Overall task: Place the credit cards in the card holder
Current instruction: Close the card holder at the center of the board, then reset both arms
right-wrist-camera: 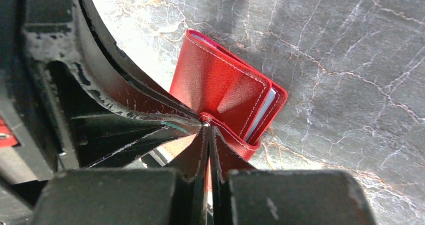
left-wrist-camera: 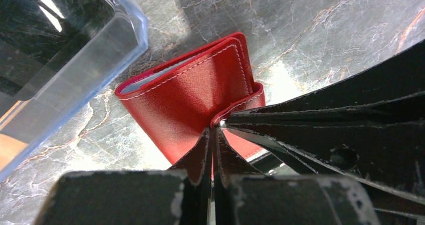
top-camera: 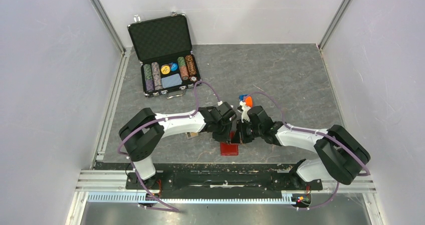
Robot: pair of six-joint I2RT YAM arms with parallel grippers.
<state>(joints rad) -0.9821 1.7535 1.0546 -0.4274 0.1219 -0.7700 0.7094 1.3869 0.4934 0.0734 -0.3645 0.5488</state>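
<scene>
A small red wallet (top-camera: 229, 148) lies near the table's front middle, with both grippers meeting over it. My left gripper (left-wrist-camera: 213, 135) is shut on the wallet's snap tab (left-wrist-camera: 240, 100). My right gripper (right-wrist-camera: 208, 131) is shut on the same tab from the other side. The wallet (right-wrist-camera: 220, 84) is folded, with pale card edges (right-wrist-camera: 262, 114) showing inside. The clear acrylic card holder (left-wrist-camera: 75, 59) stands just beside the wallet (left-wrist-camera: 190, 99), and an orange patch (left-wrist-camera: 7, 152) shows through its wall. The top view hides the holder under my left arm.
An open black chip briefcase (top-camera: 165, 54) stands at the back left, holding poker chips and a pale blue card (top-camera: 172, 80). Small orange and blue items (top-camera: 245, 100) lie just behind my right gripper. White walls enclose the table on three sides.
</scene>
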